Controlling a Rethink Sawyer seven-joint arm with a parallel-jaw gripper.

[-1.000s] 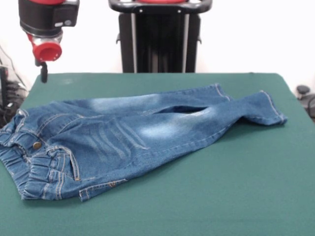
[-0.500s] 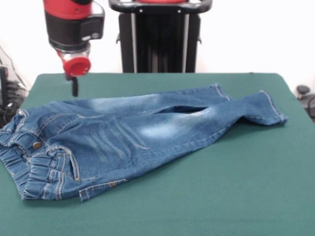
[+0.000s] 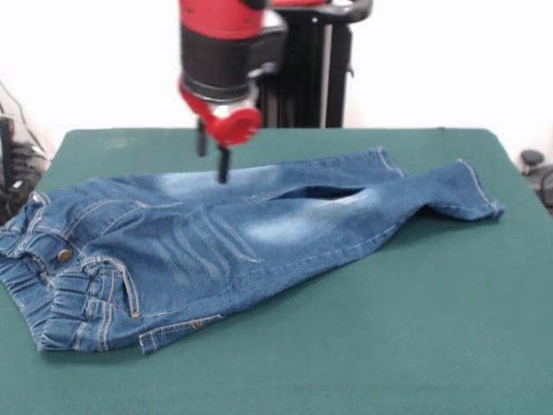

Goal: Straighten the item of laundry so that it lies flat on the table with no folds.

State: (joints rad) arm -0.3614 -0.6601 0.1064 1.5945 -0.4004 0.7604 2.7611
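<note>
Jaws parted, nothing held: gripper (image 3: 212, 157) hangs over the upper thigh of the jeans (image 3: 233, 242), two dark fingers (image 3: 224, 164) pointing down with a gap between them.

Left to right in the front view: waistband (image 3: 54, 298) bunched at the left edge of the table (image 3: 389, 346), metal button (image 3: 64, 255) showing, one corner turned under near the front. Thighs run rightward, long axis slightly uphill toward the far right. Legs overlap mid-picture with a dark slot between them; cuffs (image 3: 479, 194) end near the right edge, rear one partly tucked behind. Gripper sits above the faded patch on the rear leg, clear of the cloth as far as I can tell. Denim lies straight below and to both sides; likely pick point is the rear leg to pull the overlap apart.
</note>
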